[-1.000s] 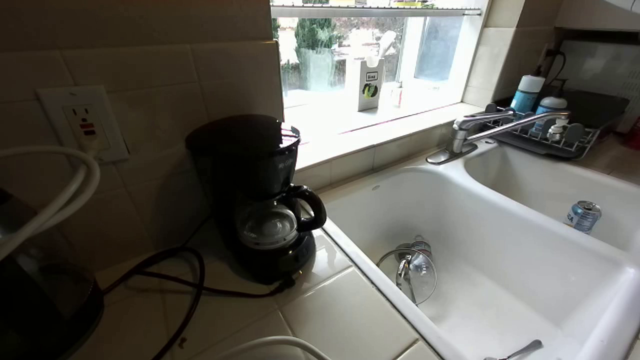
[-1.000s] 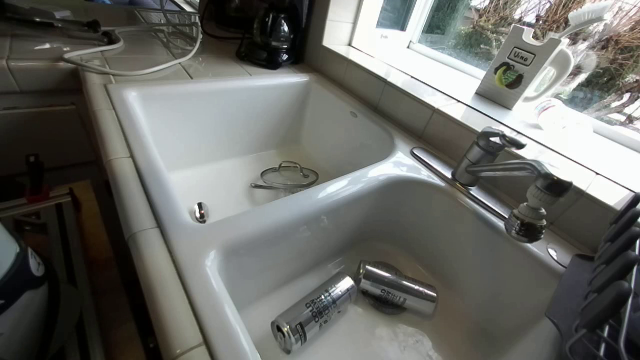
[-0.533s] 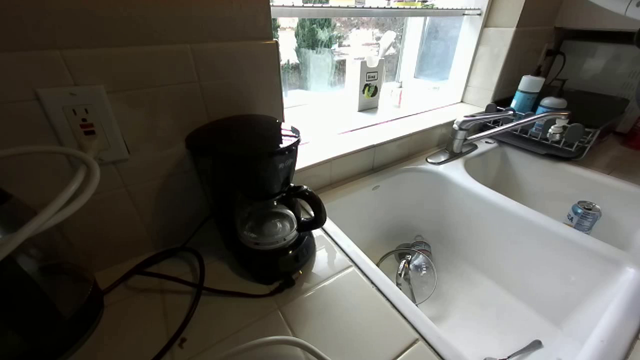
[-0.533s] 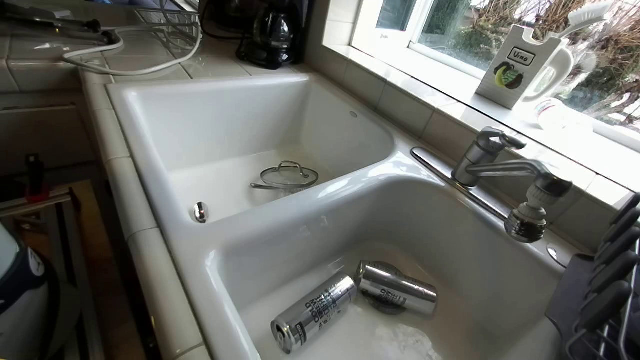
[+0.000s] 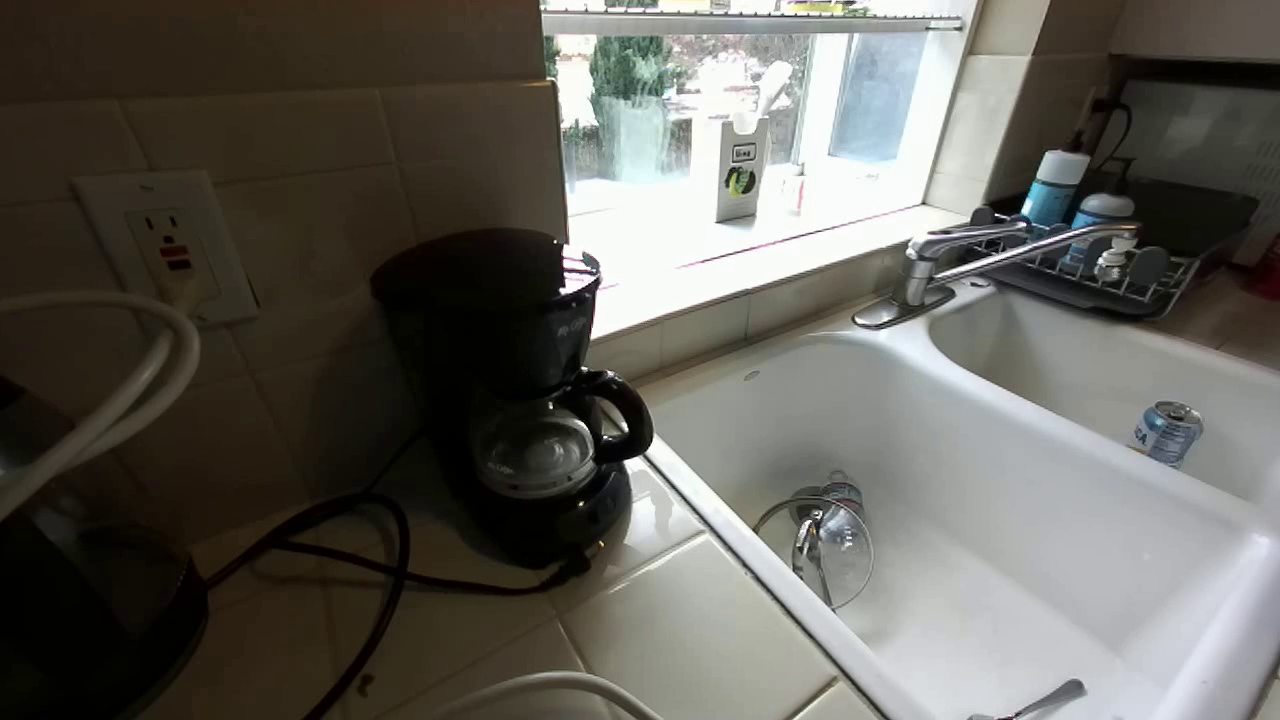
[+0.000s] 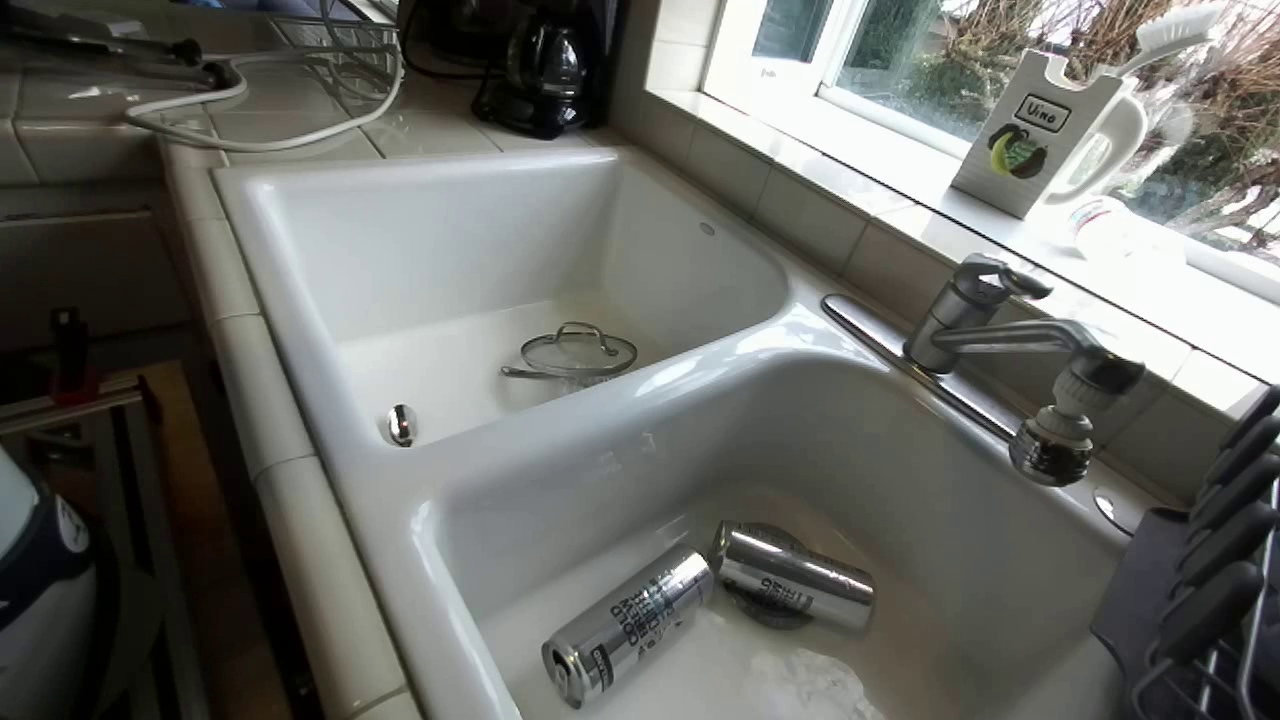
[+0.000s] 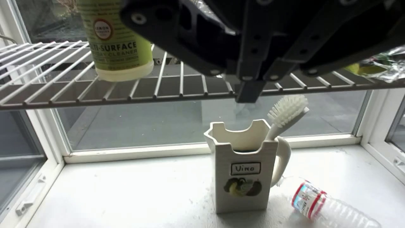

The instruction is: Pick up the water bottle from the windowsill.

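In an exterior view, a coffee maker (image 5: pixel 530 345) with its glass pot (image 5: pixel 540 455) stands near the back edge of the worktop (image 5: pixel 690 620). In an exterior view, two silver cans (image 6: pixel 630 630) lie in the sink (image 6: pixel 800 420), the one nearer the worktop's front edge lettered COLD. In my wrist view, my jaws are closed together before a wire shelf (image 7: pixel 180 97) carrying a cleaner bottle (image 7: pixel 117 44) marked SURFACE. On the windowsill (image 7: pixel 142 190), a jug (image 7: pixel 243 171) labelled Vino holds a brush (image 7: pixel 287 112); beside its handle (image 7: pixel 283 158) the water bottle (image 7: pixel 316 204) lies on its side, label (image 7: pixel 308 199) reading GEYSER.
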Tool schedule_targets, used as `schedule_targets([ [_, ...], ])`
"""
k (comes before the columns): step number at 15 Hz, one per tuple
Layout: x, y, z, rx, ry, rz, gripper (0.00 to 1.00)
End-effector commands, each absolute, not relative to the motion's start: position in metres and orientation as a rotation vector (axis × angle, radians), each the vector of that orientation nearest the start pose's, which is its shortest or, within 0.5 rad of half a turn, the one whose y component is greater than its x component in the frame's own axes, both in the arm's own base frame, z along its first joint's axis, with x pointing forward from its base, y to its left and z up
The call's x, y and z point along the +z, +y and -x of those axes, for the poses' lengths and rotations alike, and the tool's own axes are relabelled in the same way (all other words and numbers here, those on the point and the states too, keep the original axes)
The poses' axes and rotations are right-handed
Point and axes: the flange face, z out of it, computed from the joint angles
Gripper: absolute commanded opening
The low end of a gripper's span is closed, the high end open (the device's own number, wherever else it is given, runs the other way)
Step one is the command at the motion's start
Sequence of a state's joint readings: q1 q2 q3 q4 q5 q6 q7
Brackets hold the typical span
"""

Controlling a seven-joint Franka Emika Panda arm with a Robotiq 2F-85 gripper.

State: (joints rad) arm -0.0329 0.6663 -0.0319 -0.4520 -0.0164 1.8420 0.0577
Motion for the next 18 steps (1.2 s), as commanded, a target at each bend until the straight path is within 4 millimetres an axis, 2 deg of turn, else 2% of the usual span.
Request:
schedule_targets([
  [1,0.771,-0.048,-0.665,-0.887,0.147,3.058,0.00],
  [2,0.774,-0.053,-0.653,-0.813,0.146,3.072,0.26],
  [4,0.780,-0.061,-0.634,-0.699,0.164,3.090,0.32],
  [7,0.790,-0.064,-0.614,-0.607,0.223,3.051,0.56],
  [10,0.794,-0.056,-0.605,-0.556,0.280,2.985,0.78],
  [12,0.795,-0.048,-0.607,-0.554,0.314,2.929,0.93],
  [13,0.794,-0.054,-0.610,-0.591,0.276,2.981,0.75],
  [15,0.795,-0.050,-0.610,-0.583,0.293,2.959,0.91],
  [18,0.795,-0.049,-0.610,-0.582,0.299,2.955,0.93],
])
